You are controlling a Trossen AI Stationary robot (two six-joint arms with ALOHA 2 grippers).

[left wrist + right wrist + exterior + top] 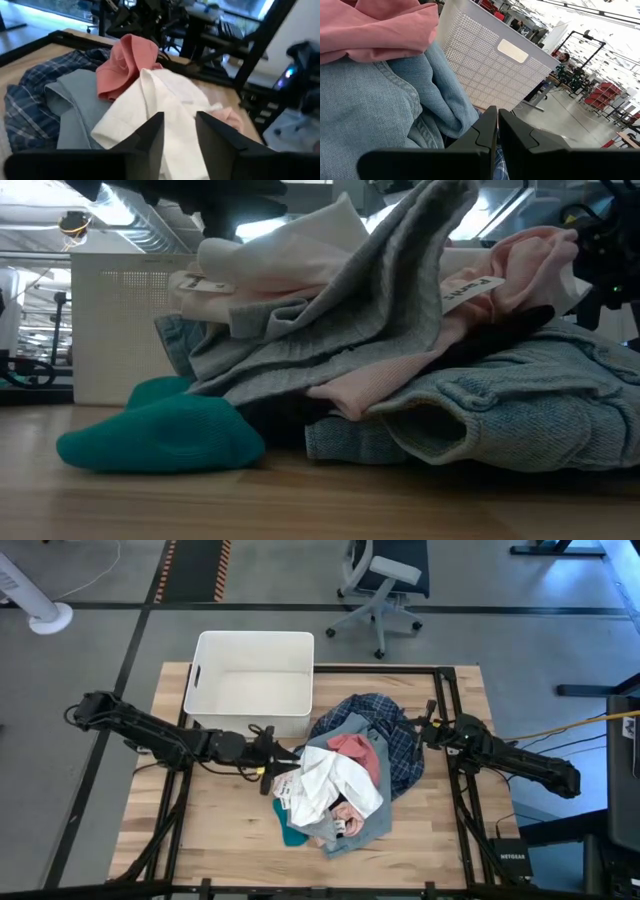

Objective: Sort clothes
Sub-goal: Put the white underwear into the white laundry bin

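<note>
White top is lying on the pile mid-table, right of the bin. Your left gripper is facing it, fingers parted and empty; next, grasp it. Your right gripper is waiting clenched at the pile's right.

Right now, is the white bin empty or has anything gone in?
Empty: the high view shows the white bin with a bare floor; the clothes are piled beside it.
</note>
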